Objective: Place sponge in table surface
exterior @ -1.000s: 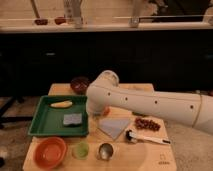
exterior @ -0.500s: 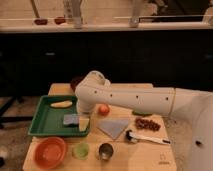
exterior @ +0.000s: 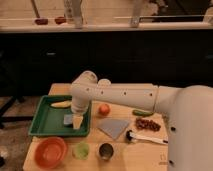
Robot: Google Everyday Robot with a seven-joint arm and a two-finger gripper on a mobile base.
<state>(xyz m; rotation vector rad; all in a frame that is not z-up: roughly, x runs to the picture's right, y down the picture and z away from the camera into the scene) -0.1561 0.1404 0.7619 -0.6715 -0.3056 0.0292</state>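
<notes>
Your fingers (exterior: 77, 122) stood open and empty, pointing down into the tray (exterior: 42, 122). The sponge (exterior: 67, 119) lay just left of them, partly hidden; bare tray floor was to their right.

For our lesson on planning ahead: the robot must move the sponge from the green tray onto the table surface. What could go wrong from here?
1. The gripper is above the green tray, open, over the edge of the sponge; closing off-centre might lose it.
2. The banana lies close behind and could get nudged.
3. The table surface is crowded near the tray: grey cloth, green cup. Placing may disturb them.
</notes>
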